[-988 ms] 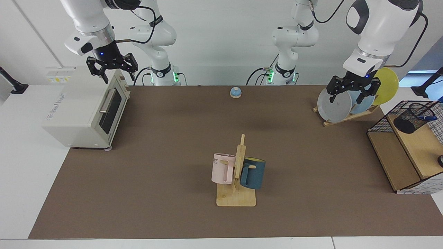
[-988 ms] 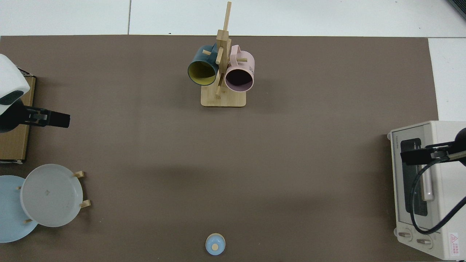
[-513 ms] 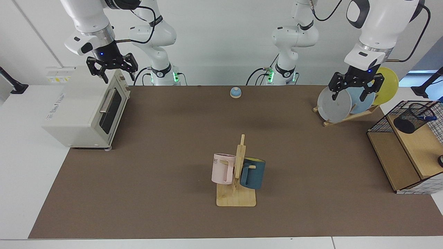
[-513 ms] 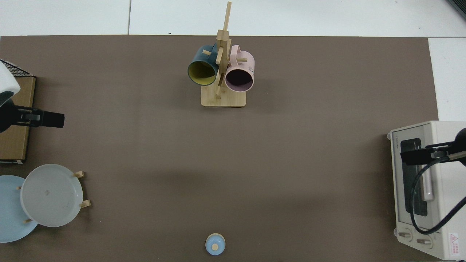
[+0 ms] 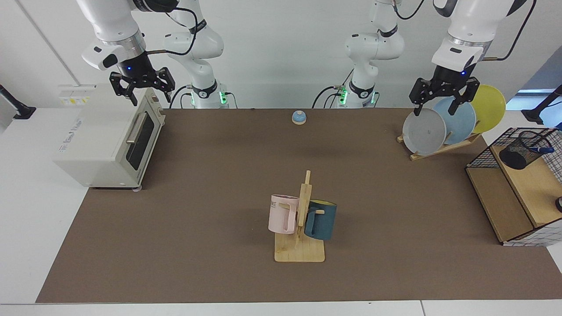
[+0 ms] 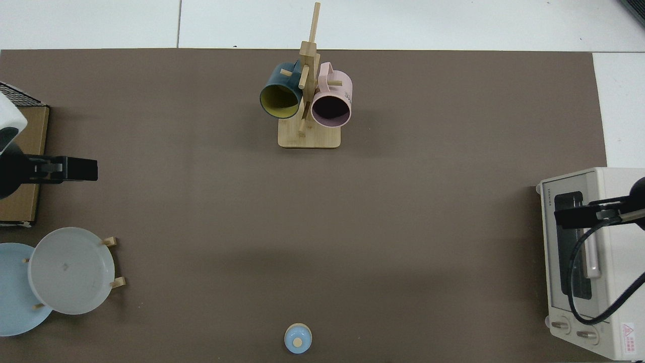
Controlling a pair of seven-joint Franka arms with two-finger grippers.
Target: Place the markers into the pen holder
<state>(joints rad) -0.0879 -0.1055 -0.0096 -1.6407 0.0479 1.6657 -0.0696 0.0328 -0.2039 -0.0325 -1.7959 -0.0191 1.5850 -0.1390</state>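
Already the marker (image 5: 539, 149) rests in the pen holder (image 5: 522, 151), the black mesh cup that leans on the wood top of the wire shelf basket (image 5: 518, 184) at the far right of the facing view. Its capped blue end juts over the cup's right rim; the white barrel cannot be made out behind the mesh. What shows suggests a long axis running low and slightly tilted, cap end to the right and a little nearer the camera, not upright.

High above the plate rack (image 5: 441, 147), well apart from the cup, hangs the left gripper (image 5: 440, 100), fingers spread wide and empty in front of the grey plate (image 5: 424, 131) and blue plate (image 5: 459, 120). At the left, the right gripper (image 5: 143, 90) waits over the toaster oven (image 5: 109, 136), likewise open with nothing between its fingers.

Judged from this, the placing looks done and the step in hand is a retreat. Done well, it would keep the open fingers clear of the plates and the wire basket, so the tilted cup is not nudged and the marker does not slide out.

Only the basket's edge (image 6: 22, 151) shows from above; the cup does not.
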